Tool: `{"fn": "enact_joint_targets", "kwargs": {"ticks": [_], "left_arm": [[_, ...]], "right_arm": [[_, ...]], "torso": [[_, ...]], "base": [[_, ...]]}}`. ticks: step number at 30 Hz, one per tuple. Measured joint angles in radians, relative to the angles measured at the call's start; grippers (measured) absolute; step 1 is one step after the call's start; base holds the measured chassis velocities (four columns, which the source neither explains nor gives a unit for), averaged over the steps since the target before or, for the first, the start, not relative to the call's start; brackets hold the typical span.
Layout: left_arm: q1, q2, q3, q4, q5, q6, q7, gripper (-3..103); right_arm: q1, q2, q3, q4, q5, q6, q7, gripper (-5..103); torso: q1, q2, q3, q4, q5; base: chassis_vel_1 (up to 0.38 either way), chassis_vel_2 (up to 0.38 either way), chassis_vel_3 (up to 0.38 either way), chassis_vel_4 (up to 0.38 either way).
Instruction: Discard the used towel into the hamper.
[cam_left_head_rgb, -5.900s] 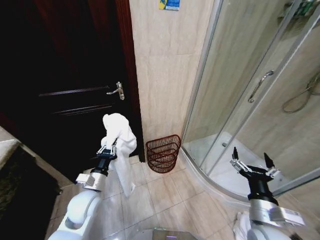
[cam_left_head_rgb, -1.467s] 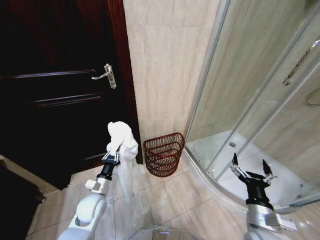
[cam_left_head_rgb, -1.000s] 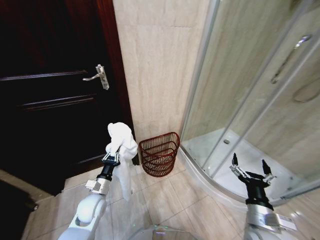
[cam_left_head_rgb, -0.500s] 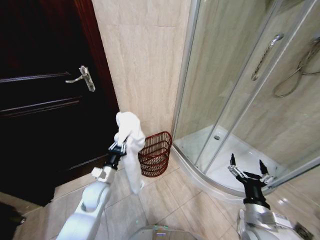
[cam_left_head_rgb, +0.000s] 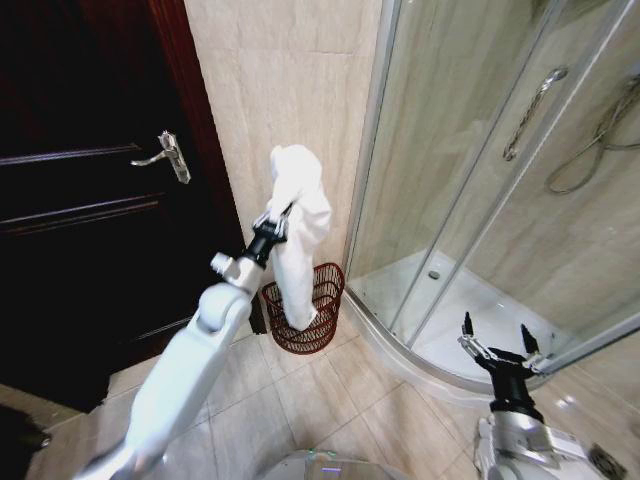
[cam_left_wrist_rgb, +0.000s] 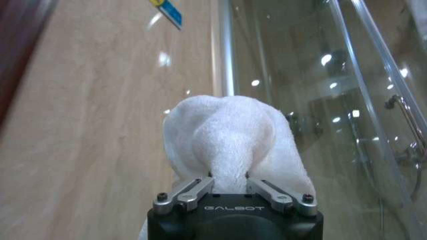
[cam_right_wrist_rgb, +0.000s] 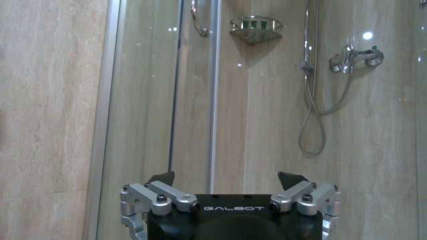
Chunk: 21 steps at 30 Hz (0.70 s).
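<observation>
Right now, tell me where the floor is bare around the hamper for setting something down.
Bare tile lies in front of the hamper, running toward the robot, bordered by the dark door and the shower enclosure's curved curb. It is crowded at the hamper: the towel held by the left gripper hangs over it.

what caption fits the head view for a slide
Left gripper holds a white towel above the hamper, its lower end hanging over it, beside the shower door; right gripper waits open.

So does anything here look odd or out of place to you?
Nothing is spilled or broken. The one unusual sight is a white towel dangling from the left gripper, its lower end hanging over the hamper on the floor. The right gripper is open near the shower.
</observation>
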Motion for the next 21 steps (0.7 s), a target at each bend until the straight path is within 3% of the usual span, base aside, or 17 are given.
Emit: {"fn": "enact_joint_targets", "kwargs": {"ticks": [5,11,14,15,21], "left_arm": [[-0.135,-0.017,0.09,0.162,-0.025,-0.052,0.005,7],[-0.163,-0.077,0.133,0.284,-0.049,-0.081,0.008,7],[-0.156,-0.098,0.148,0.371,-0.01,-0.13,0.015,7],[-0.155,-0.116,0.15,0.464,0.037,-0.182,0.03,7],[-0.13,-0.134,0.147,0.605,0.075,-0.247,0.057,7]], "right_arm": [[-0.002,0.0,-0.001,-0.009,-0.001,0.006,0.002,100],[0.0,0.0,-0.006,-0.026,-0.003,0.011,0.001,100],[0.002,0.0,-0.006,-0.03,-0.003,0.016,-0.002,100],[0.0,0.0,-0.006,-0.03,-0.001,0.023,-0.006,100],[-0.003,0.0,-0.001,-0.035,0.001,0.037,-0.007,100]], "torso": [[0.0,0.0,0.0,0.0001,0.0],[0.0,0.0,0.0,0.0001,0.0],[0.0,0.0,0.0,0.0002,-0.0002],[0.0,0.0,0.0,0.0002,-0.0001],[0.0,0.0,0.0,0.0003,-0.0001]], "base": [[0.0,0.0,0.0,0.0],[0.0,0.0,0.0,0.0],[0.0,0.0,0.0,0.0],[0.0,0.0,0.0,0.0],[0.0,0.0,0.0,0.0]]}}
